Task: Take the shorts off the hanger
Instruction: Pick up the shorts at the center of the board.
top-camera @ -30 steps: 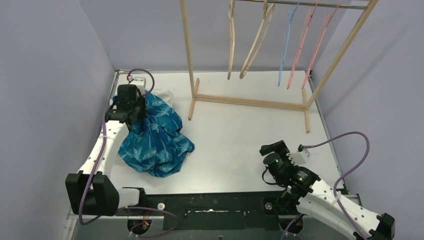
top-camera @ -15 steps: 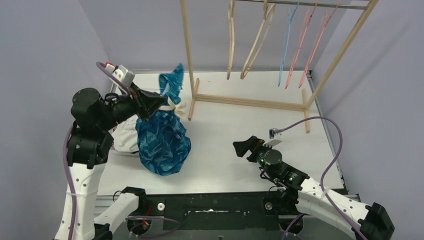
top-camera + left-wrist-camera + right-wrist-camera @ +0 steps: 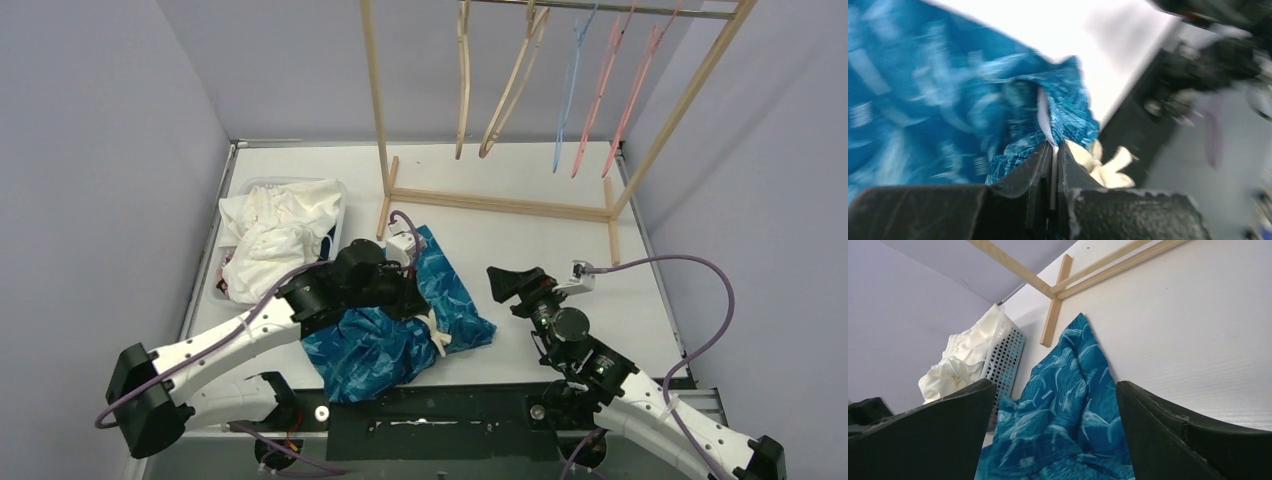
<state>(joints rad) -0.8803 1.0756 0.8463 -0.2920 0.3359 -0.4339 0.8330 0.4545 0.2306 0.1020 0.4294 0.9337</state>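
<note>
The blue shorts (image 3: 400,335) are deep blue with a paler blue print (fish-like shapes, seen from the right wrist) and a cream drawstring (image 3: 437,335). The white shorts (image 3: 270,235) lie in a white perforated basket (image 3: 1007,352). The rack (image 3: 500,203) and two wooden hangers (image 3: 463,80) are pale wood. One blue hanger (image 3: 572,90) and two pink hangers (image 3: 600,100) hang beside them. The desk (image 3: 500,250) is white. The left hand (image 3: 1054,147) and right hand (image 3: 1054,385) are black.

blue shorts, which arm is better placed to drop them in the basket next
Left. The left gripper is shut on the blue shorts, and the basket sits on its side of the table. The right gripper is open, empty, and farther from the basket.
</note>
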